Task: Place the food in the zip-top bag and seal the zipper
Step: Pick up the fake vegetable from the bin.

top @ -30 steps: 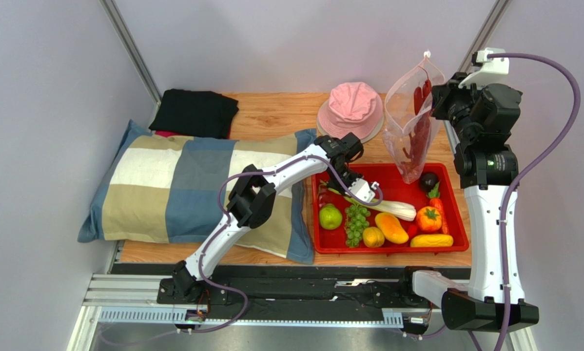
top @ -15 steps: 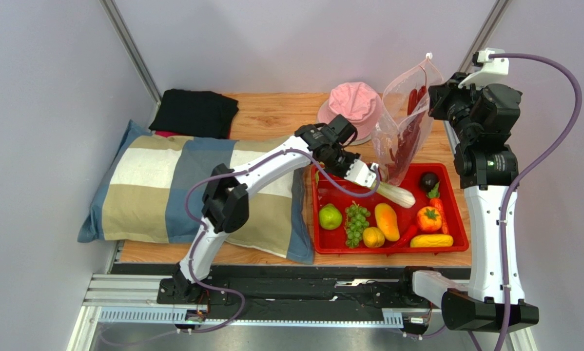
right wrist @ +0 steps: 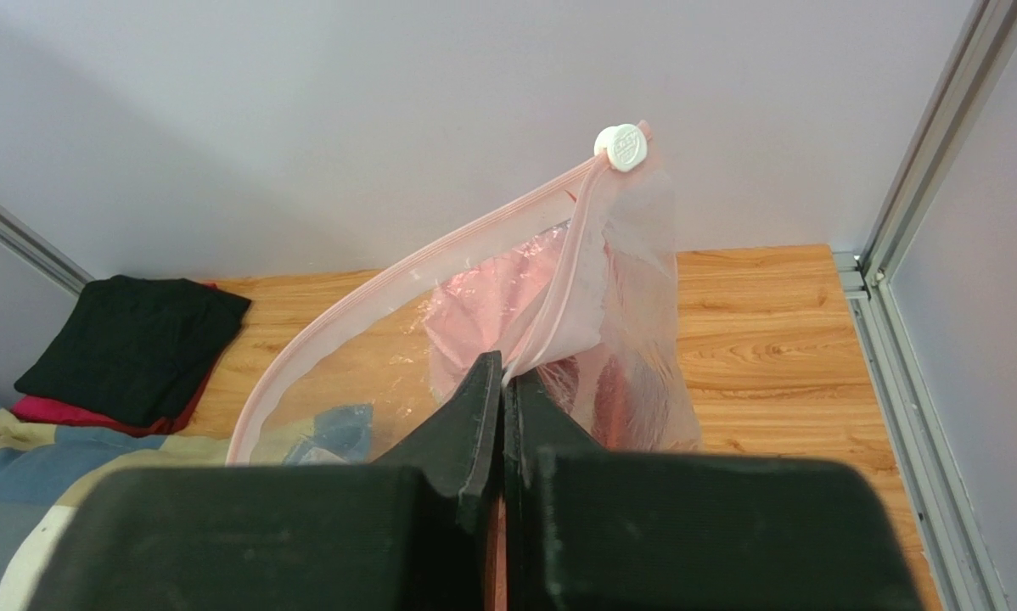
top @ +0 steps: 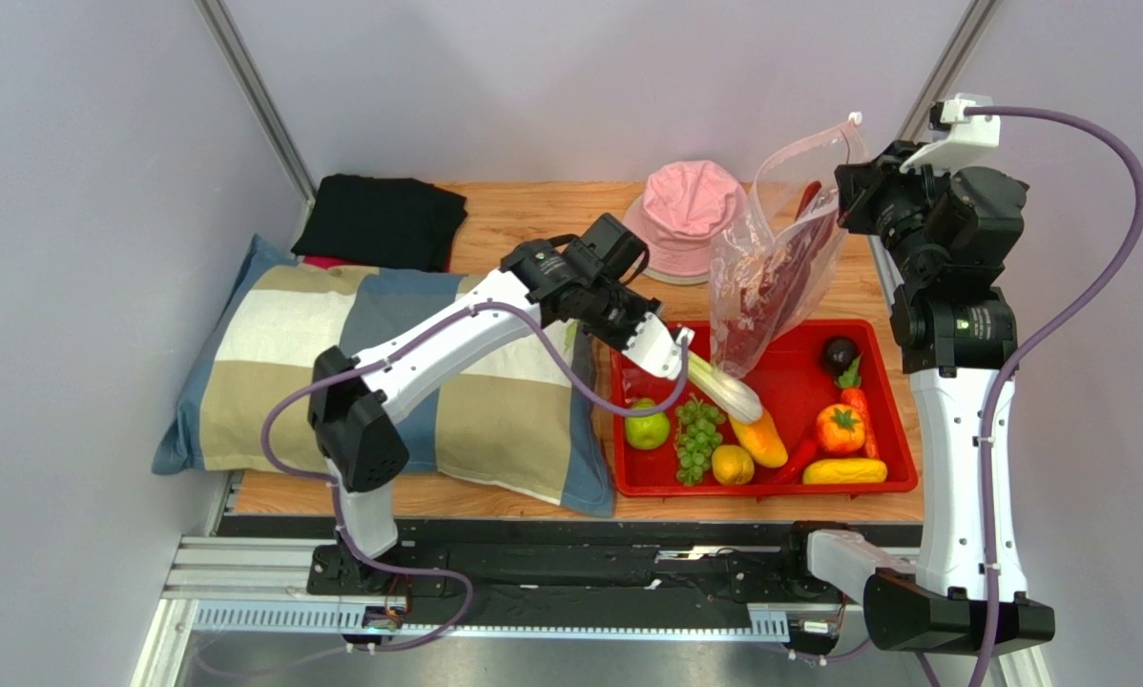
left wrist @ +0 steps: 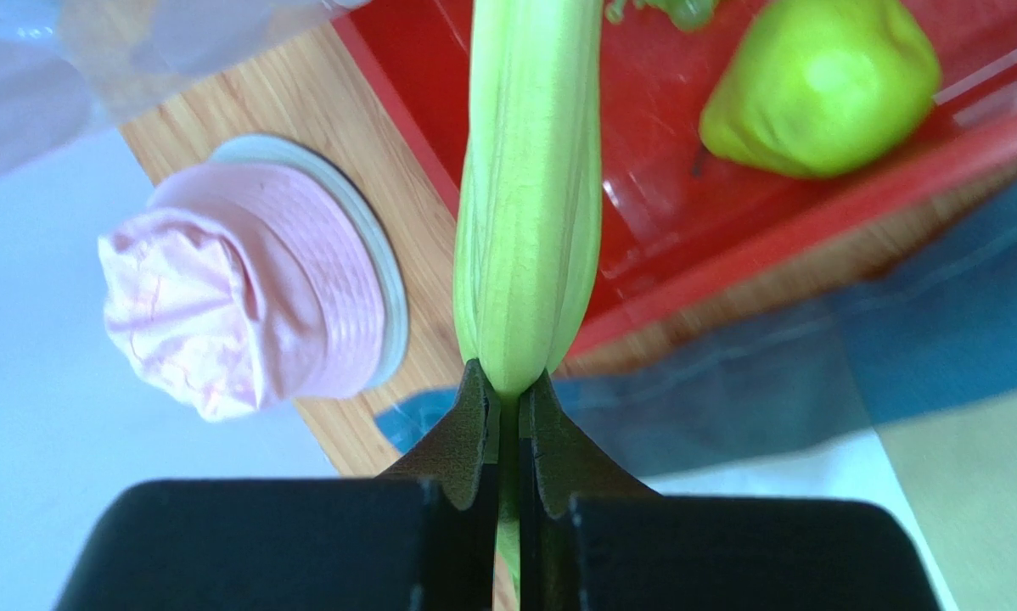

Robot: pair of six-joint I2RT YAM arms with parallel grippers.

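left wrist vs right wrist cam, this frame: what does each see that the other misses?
Left wrist only: the left gripper shut on the pale green celery stalk, over the red plastic tray holding the green toy apple; the pink fabric hat seen clearly.
Right wrist only: the right gripper pinching the mouth of the clear soft plastic zip-top bag, its pinkish zipper strip gaping open, white slider, folded black cloth.
Both: wooden tabletop, blue-and-tan checked pillow, some bag plastic.

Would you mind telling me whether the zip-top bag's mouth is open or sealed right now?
Open: in the right wrist view the zipper strips bow apart, joined only at the white slider.
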